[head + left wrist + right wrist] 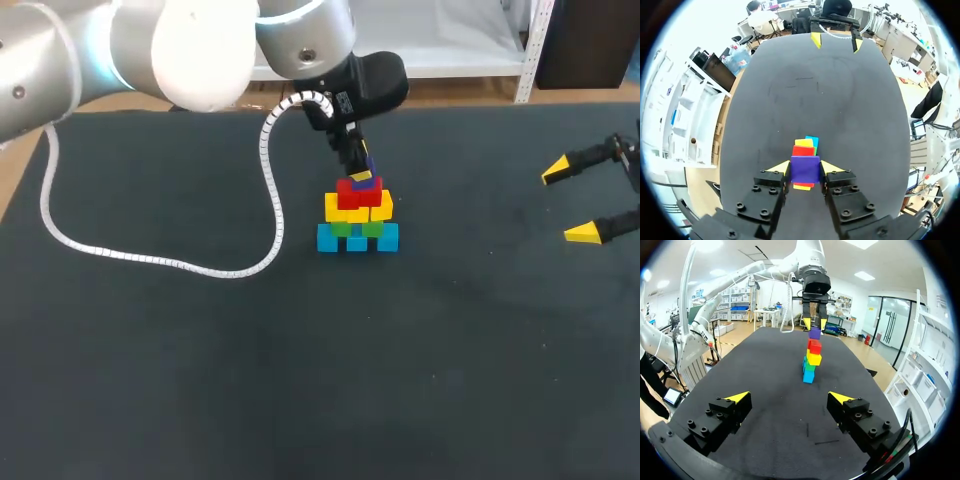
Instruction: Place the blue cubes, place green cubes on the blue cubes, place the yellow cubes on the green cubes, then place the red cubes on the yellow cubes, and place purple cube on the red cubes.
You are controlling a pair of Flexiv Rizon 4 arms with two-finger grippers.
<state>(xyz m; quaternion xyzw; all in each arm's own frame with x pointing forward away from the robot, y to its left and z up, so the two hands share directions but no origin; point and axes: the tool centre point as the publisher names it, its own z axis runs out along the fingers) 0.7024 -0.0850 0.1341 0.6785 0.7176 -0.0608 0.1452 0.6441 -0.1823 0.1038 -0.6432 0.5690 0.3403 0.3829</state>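
Topple risk here: if the small purple cube (805, 171) is released off-centre or nudged sideways, the narrow tower under it could go over, because the two bright red cubes (803, 150) give it only a small footing. The left pincer (805, 168) is narrowed onto that purple cube, one yellow tip on each side, directly over the red pair on the yellow cubes (358, 209), green cubes (357, 228) and blue cubes (357, 240), mid-way across the dark tabletop (300, 380). Far off, the right pincer (567, 202) gapes wide, holding nothing, well apart from the tower.
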